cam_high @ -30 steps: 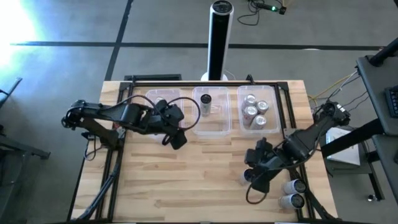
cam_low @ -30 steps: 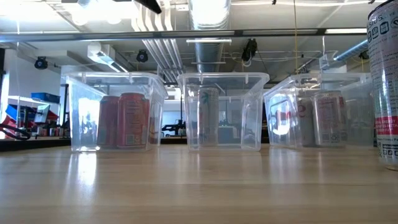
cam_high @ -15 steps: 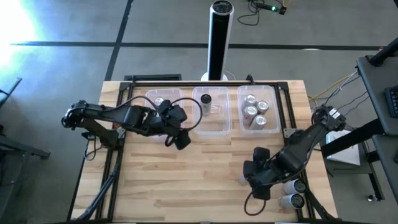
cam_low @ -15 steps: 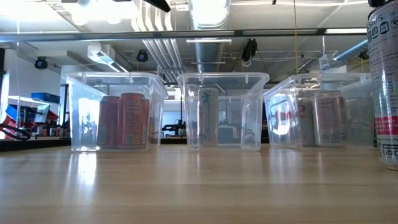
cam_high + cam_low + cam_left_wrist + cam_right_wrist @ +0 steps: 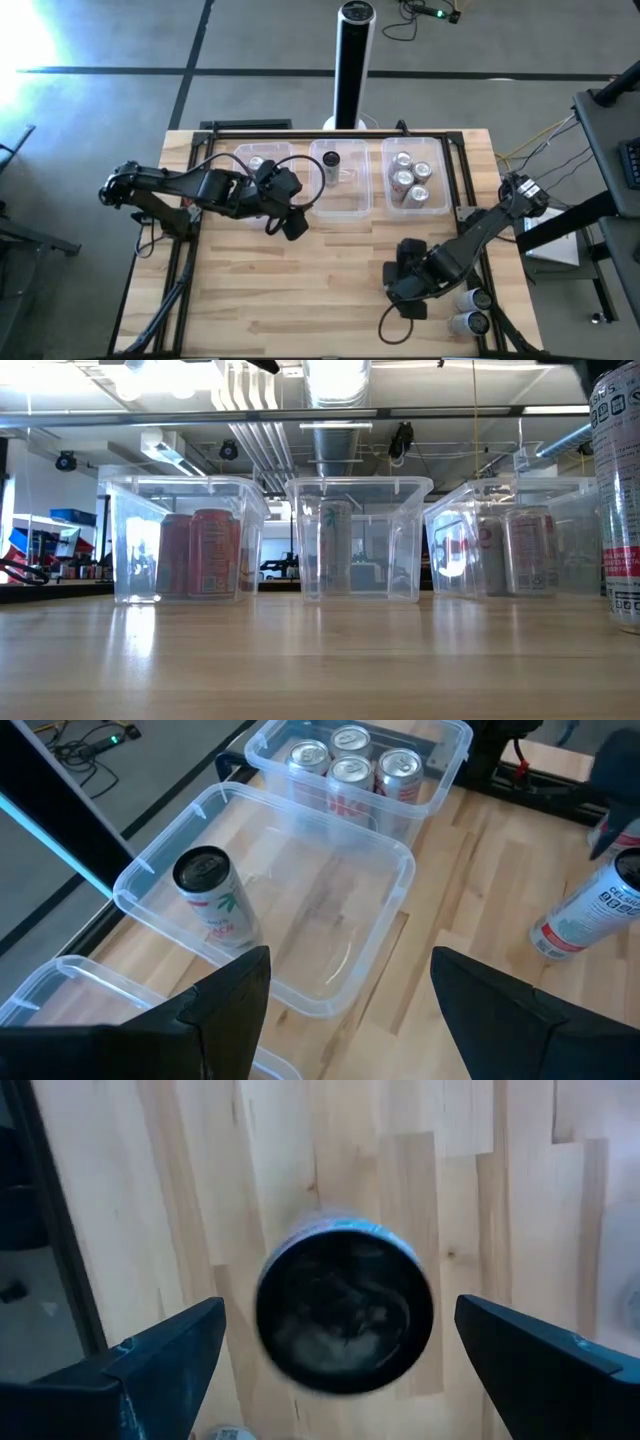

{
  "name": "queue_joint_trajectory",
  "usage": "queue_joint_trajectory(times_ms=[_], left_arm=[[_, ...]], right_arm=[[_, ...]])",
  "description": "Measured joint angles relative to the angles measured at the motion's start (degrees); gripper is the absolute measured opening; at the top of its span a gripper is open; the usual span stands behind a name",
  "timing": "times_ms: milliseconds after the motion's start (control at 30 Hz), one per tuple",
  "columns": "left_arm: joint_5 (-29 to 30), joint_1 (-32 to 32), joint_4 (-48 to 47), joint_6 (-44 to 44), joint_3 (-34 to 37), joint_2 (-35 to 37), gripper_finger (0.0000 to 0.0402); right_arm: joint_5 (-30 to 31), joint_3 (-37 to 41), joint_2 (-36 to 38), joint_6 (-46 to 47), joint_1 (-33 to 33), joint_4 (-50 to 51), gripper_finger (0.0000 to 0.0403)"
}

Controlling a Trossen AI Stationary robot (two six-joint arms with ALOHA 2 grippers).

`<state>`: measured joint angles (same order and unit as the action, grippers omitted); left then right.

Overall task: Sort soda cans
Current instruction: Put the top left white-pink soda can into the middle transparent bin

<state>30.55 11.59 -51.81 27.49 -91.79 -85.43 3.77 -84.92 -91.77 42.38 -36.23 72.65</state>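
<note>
An upright soda can (image 5: 345, 1320) with a silver-white body and red label (image 5: 620, 500) stands on its base at the table's near right. My right gripper (image 5: 405, 290) hangs over it, open, one finger on either side of the can's top, not touching. My left gripper (image 5: 290, 222) is open and holds nothing, just in front of the left and middle tubs. Red cans (image 5: 200, 555) stand in the left tub, one can (image 5: 215, 895) in the middle tub (image 5: 300, 920), and several silver cans (image 5: 350, 760) in the right tub.
Two more cans (image 5: 475, 298) (image 5: 468, 322) stand upright by the table's near right corner. The three clear tubs line the far edge (image 5: 338, 195). Bare wood stretches across the table's middle and near left.
My right gripper has moved toward the table's near-left, over the standing can, its arm stretching out. My left gripper has drifted a little toward the table's right. No can has moved.
</note>
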Motion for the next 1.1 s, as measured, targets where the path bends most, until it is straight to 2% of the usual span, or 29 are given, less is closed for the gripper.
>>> queue_joint_trajectory(times_ms=[200,500,600,733,867,967,1100], left_arm=[[0.0,0.4,0.2,-0.2,0.0,0.0,0.026],[-0.1,1.7,0.1,0.0,0.0,0.0,0.026],[-0.1,1.9,-0.2,0.0,0.0,0.0,0.026],[-0.1,1.8,-0.4,0.0,0.0,0.0,0.026],[0.0,1.8,-2.9,0.0,-0.3,0.0,0.026],[0.0,1.8,-4.9,0.0,-0.3,0.5,0.026],[0.0,1.8,-4.4,0.1,-0.3,2.6,0.026]], right_arm=[[-2.6,4.5,0.5,-1.4,2.7,-4.1,0.0373],[-4.4,8.8,0.3,-2.2,3.3,-7.8,0.0352],[-4.3,9.8,0.3,-2.1,3.3,-8.9,0.0331],[-4.3,9.6,0.3,-2.2,3.6,-9.1,0.0284],[-4.5,7.2,0.2,-2.6,4.6,-8.4,0.0241],[-6.0,2.6,0.3,-3.3,6.4,-7.1,0.0241],[-5.3,-7.2,0.3,-7.1,10.5,-4.3,0.0241]])
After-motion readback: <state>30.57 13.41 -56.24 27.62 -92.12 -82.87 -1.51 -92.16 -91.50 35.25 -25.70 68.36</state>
